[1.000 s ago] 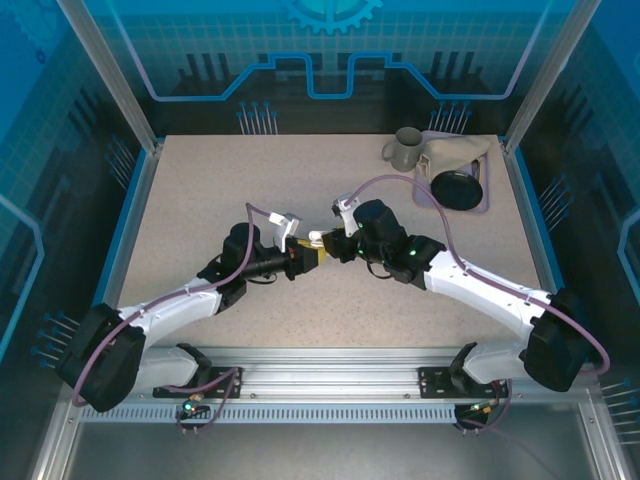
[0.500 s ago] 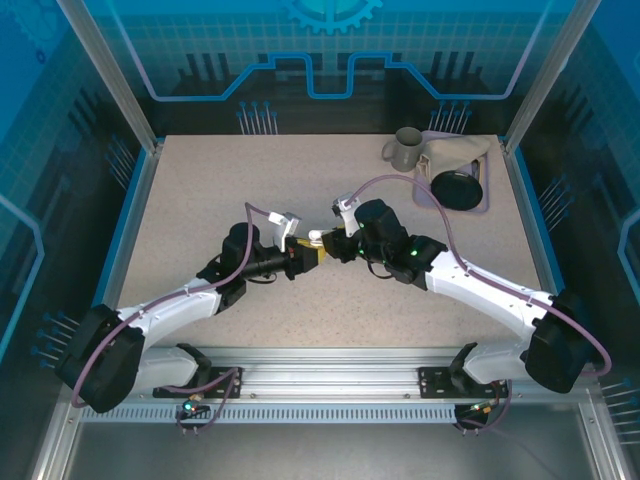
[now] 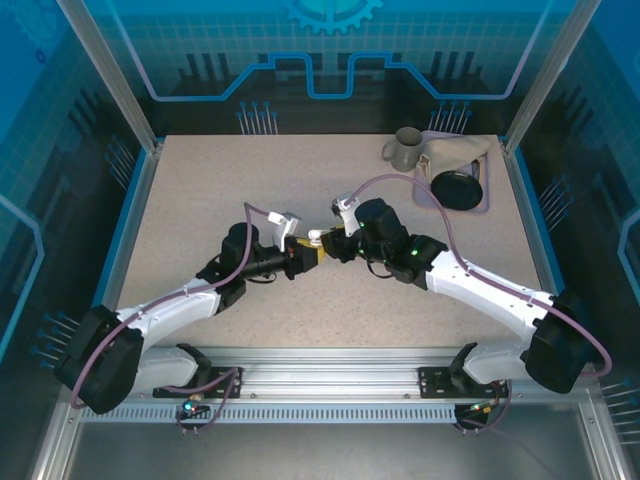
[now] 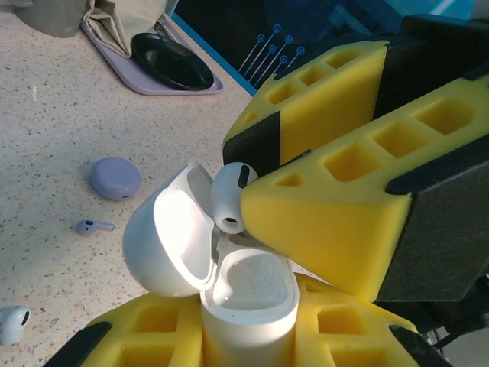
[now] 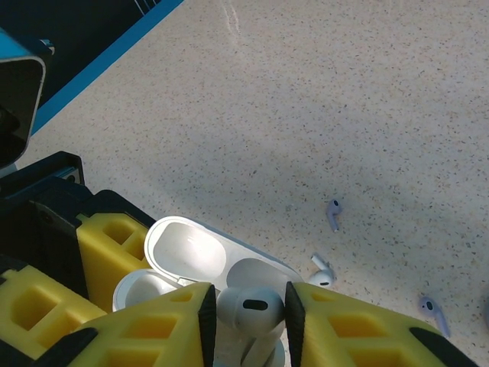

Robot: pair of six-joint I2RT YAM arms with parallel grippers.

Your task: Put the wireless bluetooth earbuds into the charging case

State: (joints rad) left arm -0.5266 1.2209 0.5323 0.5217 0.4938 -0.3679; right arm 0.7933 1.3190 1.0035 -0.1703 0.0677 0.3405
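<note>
Nearest you, both arms reach in from their bases and meet at the middle of the counter. Your left hand is clamped on the charging case, gripping its white base between the yellow fingers. The case stands upright with its lid swung open to the left in the left wrist view.

Your right hand comes in from the right and is clamped on a white earbud. The bud's head sits just over the open base, close against the inside of the lid. You cannot tell from here whether its stem has reached the well, since the fingers hide it.

Past the case, the other buds lie loose on the counter: a second white earbud, a lavender earbud, and a further pale earbud off to the side. A round lavender disc rests just beyond the lavender one, apart from it.

In the far right corner you have a lavender tray carrying a black dish and a beige cloth, with a grey mug standing just left of the tray.
</note>
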